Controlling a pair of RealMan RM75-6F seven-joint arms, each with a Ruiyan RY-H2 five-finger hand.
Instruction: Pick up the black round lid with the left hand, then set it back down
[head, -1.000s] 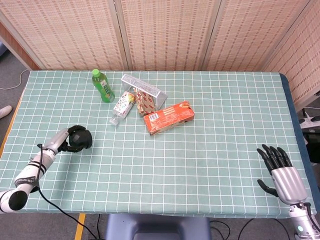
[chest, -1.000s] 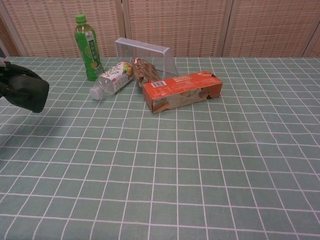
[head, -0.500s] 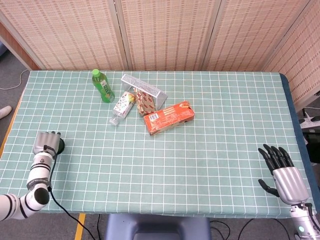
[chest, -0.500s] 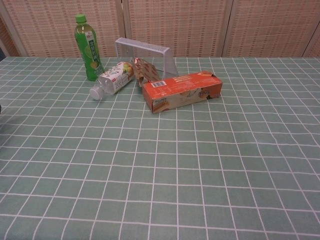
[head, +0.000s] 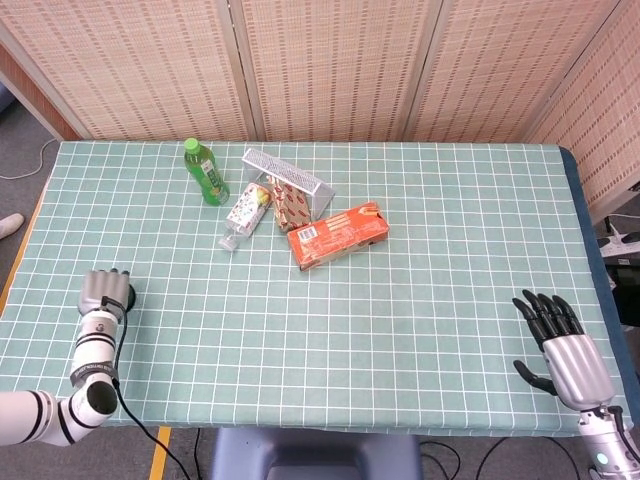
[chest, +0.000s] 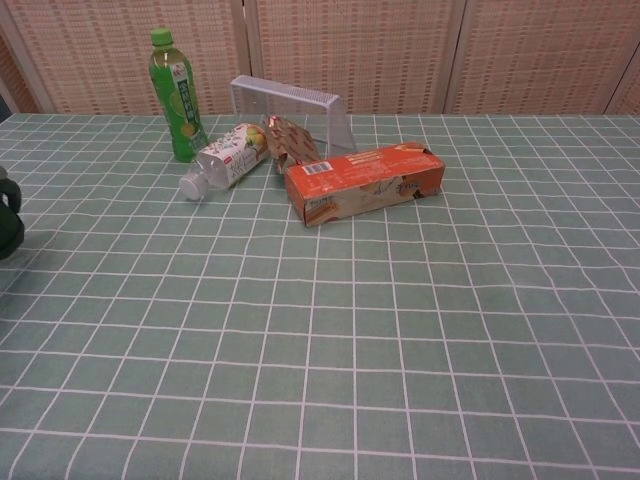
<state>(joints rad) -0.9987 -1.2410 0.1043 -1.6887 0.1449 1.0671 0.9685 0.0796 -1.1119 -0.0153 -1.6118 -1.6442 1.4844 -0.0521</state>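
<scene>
The black round lid (head: 129, 294) shows only as a dark rim beside my left hand (head: 100, 292), near the table's left edge at the front. My left hand lies over the lid with its fingers curled around it and grips it. In the chest view the lid (chest: 9, 228) is a dark shape cut off by the left border. I cannot tell whether it touches the tablecloth. My right hand (head: 560, 340) hangs at the front right corner, its fingers spread, holding nothing.
At the back of the table stand a green bottle (head: 205, 172), a clear bottle lying on its side (head: 245, 213), a tipped white mesh basket (head: 290, 178), a snack pack (head: 292, 208) and an orange box (head: 338, 234). The table's left edge (head: 22, 262) runs close to my left hand.
My left hand carried the lid from mid-air leftward toward the table's left edge, then shifted slightly forward. The right hand has barely moved.
</scene>
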